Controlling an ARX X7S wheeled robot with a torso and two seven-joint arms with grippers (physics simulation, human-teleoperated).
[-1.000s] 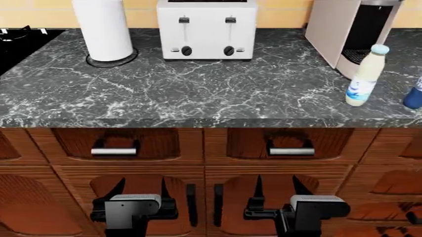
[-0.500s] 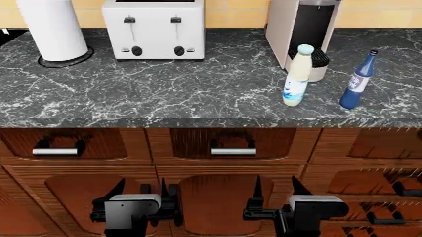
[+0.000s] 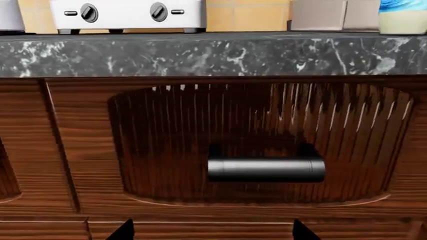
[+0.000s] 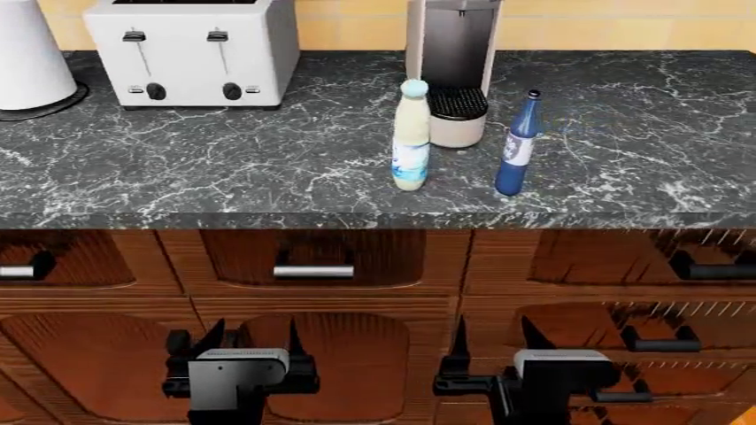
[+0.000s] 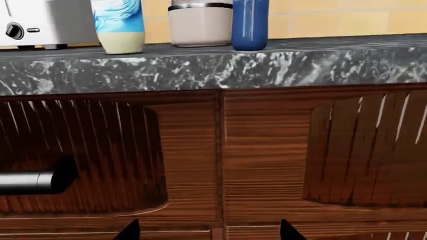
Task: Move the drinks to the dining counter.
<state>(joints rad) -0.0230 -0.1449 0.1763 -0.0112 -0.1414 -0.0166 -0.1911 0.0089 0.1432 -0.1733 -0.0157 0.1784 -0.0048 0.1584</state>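
The cream-white milk bottle [image 4: 410, 135] with a light-blue cap stands upright on the dark grey marble counter [image 4: 296, 168], near its front edge. The slimmer dark-blue bottle [image 4: 516, 144] stands upright just right of it. Both bottoms show in the right wrist view: the milk bottle [image 5: 119, 25] and the blue bottle [image 5: 250, 24]. The milk bottle's base also shows in the left wrist view [image 3: 403, 15]. My left gripper [image 4: 251, 341] and right gripper [image 4: 493, 337] are open and empty, low in front of the wooden cabinet fronts, well below the bottles. The dining counter is out of view.
A white toaster [image 4: 193, 50] stands at the back left, a white cylinder [image 4: 28, 55] at the far left, a coffee machine [image 4: 455, 66] right behind the bottles. Drawer fronts with metal handles [image 4: 313, 271] lie under the counter.
The view has shifted right along the counter: toaster, coffee machine and both bottles have slid leftward in the head view, and the bottles now stand near its middle. Both grippers hold the same pose.
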